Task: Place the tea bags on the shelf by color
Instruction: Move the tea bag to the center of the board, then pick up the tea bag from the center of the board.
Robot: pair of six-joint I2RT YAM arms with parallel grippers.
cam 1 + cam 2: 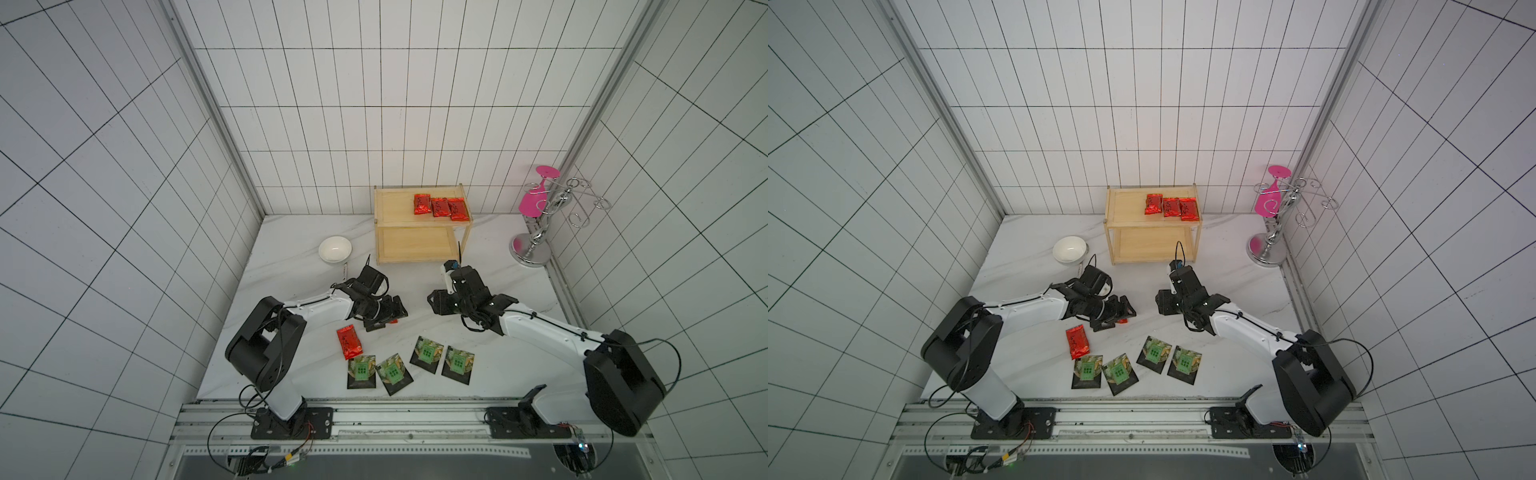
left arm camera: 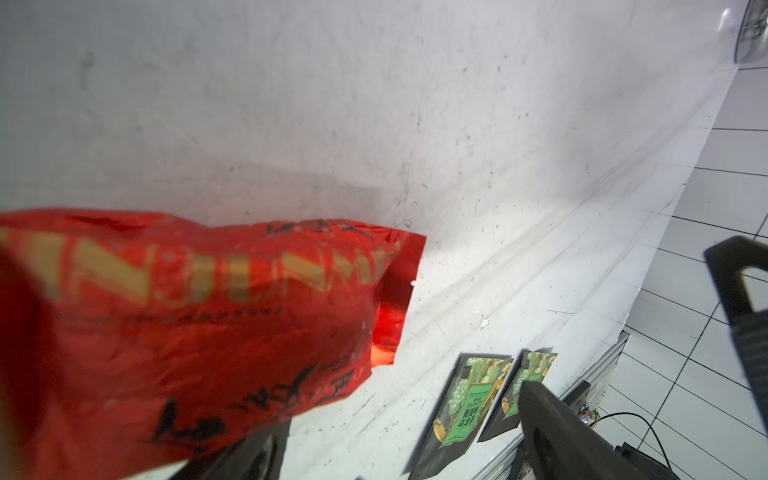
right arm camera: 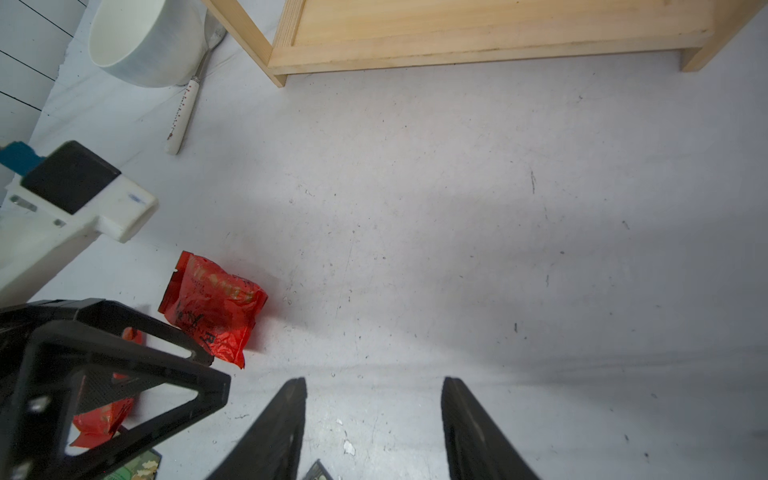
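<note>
Sitting at 12 o'clock on the table (image 1: 415, 291), the shelf (image 1: 395, 216) carries three red tea bags (image 1: 439, 207) on its top tier, toward 3 o'clock, long axes 12 to 6. A loose red bag (image 1: 349, 341) lies mid-table, nearly 12 to 6. A crumpled red bag (image 3: 212, 307) lies beside the left gripper (image 1: 386, 319), whose jaws are wide and hold nothing. Four black tea bags (image 1: 426, 351) line 6 o'clock. The right gripper (image 3: 374, 384) stands half open, empty.

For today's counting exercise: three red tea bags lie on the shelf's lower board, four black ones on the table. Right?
No: the three red tea bags lie on the shelf's top board, as both top views show. The four black ones are on the table.
</note>
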